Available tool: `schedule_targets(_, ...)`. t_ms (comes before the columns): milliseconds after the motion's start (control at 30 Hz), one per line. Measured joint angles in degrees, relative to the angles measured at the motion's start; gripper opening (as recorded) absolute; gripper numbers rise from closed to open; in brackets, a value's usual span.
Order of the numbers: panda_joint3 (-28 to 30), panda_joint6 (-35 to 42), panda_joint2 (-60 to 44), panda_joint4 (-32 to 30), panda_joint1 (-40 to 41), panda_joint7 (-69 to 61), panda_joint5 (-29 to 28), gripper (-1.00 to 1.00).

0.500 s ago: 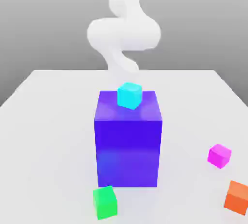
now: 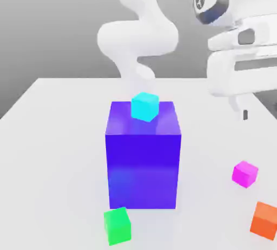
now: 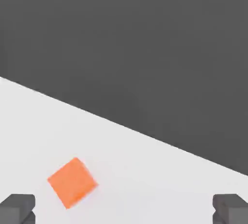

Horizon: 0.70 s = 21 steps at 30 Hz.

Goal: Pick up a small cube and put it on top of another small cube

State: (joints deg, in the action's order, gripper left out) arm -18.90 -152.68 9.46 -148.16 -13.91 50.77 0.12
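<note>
White table (image 2: 54, 135), small magenta cube (image 2: 245, 173) flat, corner toward camera, end effector (image 3: 124, 208) wide open, empty.

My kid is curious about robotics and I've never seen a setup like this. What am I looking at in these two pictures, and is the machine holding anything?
These are simulator renders of one white robot arm working over a white table. The exterior view comes from a camera off the arm. It shows a big blue-violet block with a cyan cube on top, a green cube in front of it, and a magenta cube and an orange cube toward that view's right. The bulky white part above them is the arm's hand. The hand view comes from a camera on that hand, looking down at the orange cube. The two dark tips are the fingers of the claw. They stand wide apart with nothing between them, so nothing is held.
</note>
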Motion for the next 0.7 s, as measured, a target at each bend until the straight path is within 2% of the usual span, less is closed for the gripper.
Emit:
schedule_targets(100,-3.0,-3.5,-6.5,-2.8,-3.4,2.7,-2.6,0.00)
schedule_targets(233,-4.3,-8.1,-15.3,-6.1,-7.6,7.9,-8.3,0.00)
schedule_targets(433,7.2,-17.1,-27.9,-4.1,-17.3,17.3,-20.5,0.00)
schedule_targets(467,8.7,-18.1,-29.2,-3.8,-18.6,18.1,-21.5,-1.00)
schedule_targets(700,8.7,-18.2,-29.2,-3.8,-18.5,18.3,-21.7,-1.00)
